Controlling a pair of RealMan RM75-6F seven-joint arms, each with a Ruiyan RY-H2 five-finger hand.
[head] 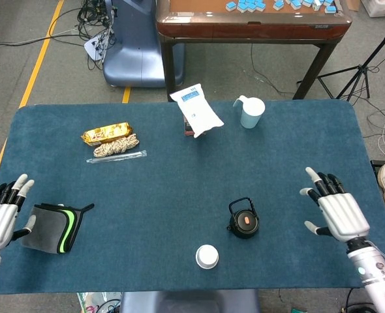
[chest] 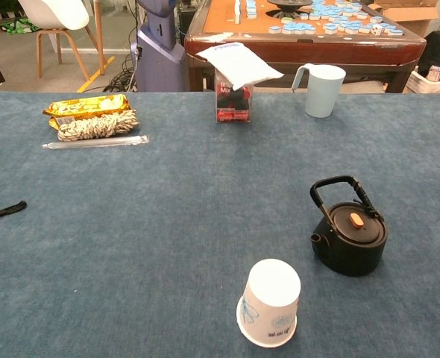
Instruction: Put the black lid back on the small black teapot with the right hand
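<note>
The small black teapot [head: 243, 221] [chest: 349, 237] stands on the blue table with its handle upright. Its black lid [chest: 353, 224], with an orange knob, sits on top of the pot. My right hand [head: 335, 211] hovers open near the table's right edge, well clear of the teapot, fingers spread and holding nothing. At the table's left edge my left hand [head: 3, 211] is also open, beside a grey pouch. Neither hand shows in the chest view.
A white paper cup [head: 207, 256] [chest: 271, 303] stands upside down in front of the teapot. Further back are a pale blue pitcher [head: 251, 111], a white bag on a red box [head: 197, 111] and a gold snack pack with rope [head: 107, 138], and a grey-green pouch [head: 51, 227] lies at the table's left.
</note>
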